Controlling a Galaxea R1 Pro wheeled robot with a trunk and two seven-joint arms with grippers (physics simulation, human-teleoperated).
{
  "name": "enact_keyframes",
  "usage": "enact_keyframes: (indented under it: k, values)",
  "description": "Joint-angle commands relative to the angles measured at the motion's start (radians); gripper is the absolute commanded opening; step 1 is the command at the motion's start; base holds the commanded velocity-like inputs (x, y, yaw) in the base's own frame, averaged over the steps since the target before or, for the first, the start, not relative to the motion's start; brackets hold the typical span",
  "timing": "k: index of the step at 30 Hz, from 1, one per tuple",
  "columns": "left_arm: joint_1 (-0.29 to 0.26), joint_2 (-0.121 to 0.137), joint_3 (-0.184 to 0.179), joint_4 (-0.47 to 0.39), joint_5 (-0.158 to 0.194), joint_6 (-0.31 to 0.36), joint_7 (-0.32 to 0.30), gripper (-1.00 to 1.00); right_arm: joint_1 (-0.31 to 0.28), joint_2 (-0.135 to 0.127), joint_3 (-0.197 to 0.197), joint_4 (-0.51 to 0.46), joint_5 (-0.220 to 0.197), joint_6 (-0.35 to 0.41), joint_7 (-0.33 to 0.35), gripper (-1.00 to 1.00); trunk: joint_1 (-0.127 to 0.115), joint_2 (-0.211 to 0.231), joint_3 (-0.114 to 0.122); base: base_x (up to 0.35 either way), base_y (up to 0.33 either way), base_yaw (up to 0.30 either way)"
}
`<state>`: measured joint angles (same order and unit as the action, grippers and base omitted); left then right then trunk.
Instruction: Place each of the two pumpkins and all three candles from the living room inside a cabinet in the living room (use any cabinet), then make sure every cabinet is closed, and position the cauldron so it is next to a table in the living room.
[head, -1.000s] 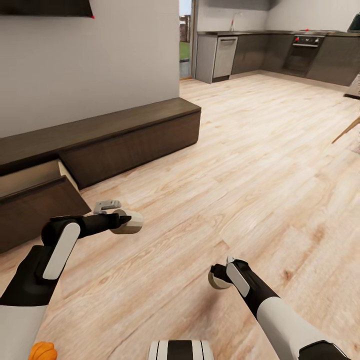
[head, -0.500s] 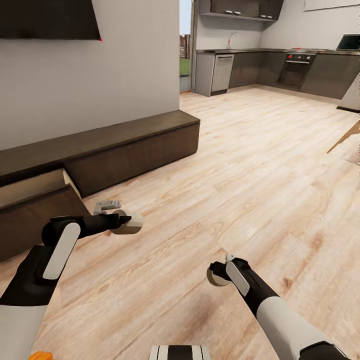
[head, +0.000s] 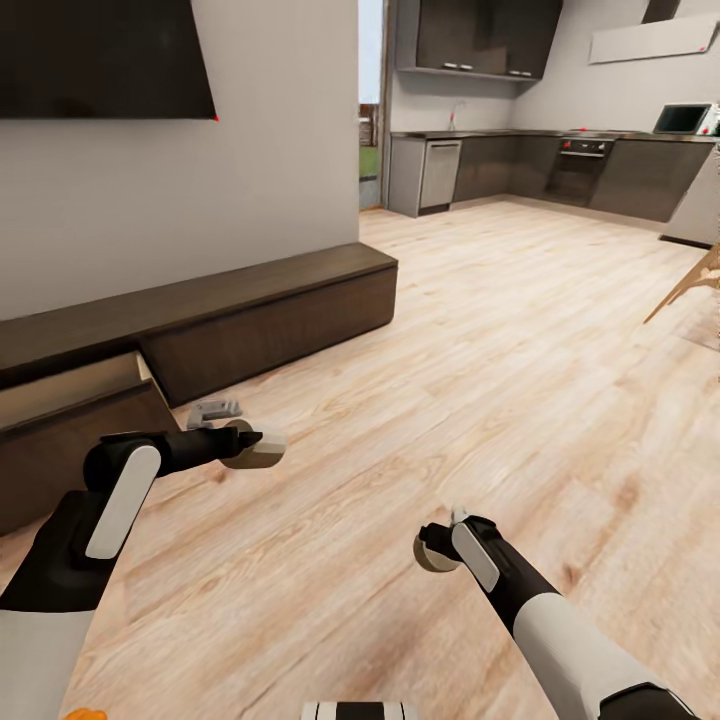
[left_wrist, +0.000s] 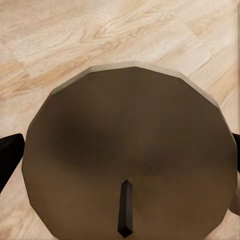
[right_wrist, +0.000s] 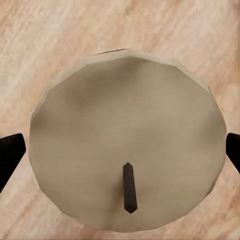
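My left gripper (head: 252, 446) is shut on a beige candle (head: 258, 447), held low over the wood floor in front of the cabinet (head: 250, 310). The left wrist view looks down on that candle (left_wrist: 130, 150) and its dark wick, with black fingertips (left_wrist: 9, 157) at its sides. My right gripper (head: 438, 552) is shut on a second candle (head: 434, 556), and its round top (right_wrist: 125, 135) sits between two fingertips (right_wrist: 10, 155). One cabinet drawer (head: 70, 400) stands pulled out at the left. An orange sliver of a pumpkin (head: 85, 714) shows at the bottom edge. The cauldron and table are out of view.
A dark screen (head: 100, 60) hangs on the wall above the cabinet. Past the end of the wall lies a kitchen with dark counters (head: 560, 165). Angled wooden legs (head: 685, 288) reach in at the right edge. Open wood floor (head: 480, 350) stretches ahead.
The head camera has tilted up, so the whole picture has slid down and the pumpkin has nearly left the bottom edge. Both arms hold their candles as before.
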<state>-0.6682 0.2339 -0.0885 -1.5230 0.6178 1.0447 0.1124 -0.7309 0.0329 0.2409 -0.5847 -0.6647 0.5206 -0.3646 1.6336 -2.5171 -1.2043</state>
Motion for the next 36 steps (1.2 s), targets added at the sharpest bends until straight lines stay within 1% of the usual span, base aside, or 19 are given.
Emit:
enact_keyframes:
  k: [1, 5, 8, 25, 36]
  values:
    - [-0.001, 0.001, -0.001, -0.001, 0.010, 0.003, 0.010, -1.00, 0.000, -0.001, 0.005, -0.002, -0.013, 0.001, -0.008, -1.00, -0.001, 0.000, 0.003, -0.020, 0.000, 0.000]
    - [-0.001, 0.001, -0.001, -0.001, 0.010, 0.003, 0.010, -1.00, 0.000, 0.000, 0.004, -0.001, -0.013, 0.001, -0.008, -1.00, -0.002, 0.001, 0.019, -0.011, 0.000, 0.038]
    - [-0.001, 0.001, -0.001, -0.001, 0.010, 0.003, 0.010, -1.00, 0.000, 0.000, 0.003, -0.001, -0.013, 0.001, -0.008, -1.00, -0.004, 0.002, 0.030, -0.004, 0.000, 0.166]
    - [-0.001, 0.001, -0.001, -0.002, 0.010, 0.003, 0.010, -1.00, 0.000, 0.001, 0.003, -0.001, -0.013, 0.001, -0.008, -1.00, -0.011, 0.006, 0.096, -0.001, 0.000, 0.262]
    - [-0.001, 0.001, -0.001, -0.001, 0.012, 0.003, 0.010, -1.00, 0.000, 0.002, 0.003, -0.001, -0.013, 0.001, -0.008, -1.00, -0.016, 0.008, 0.138, -0.100, 0.100, 0.068]
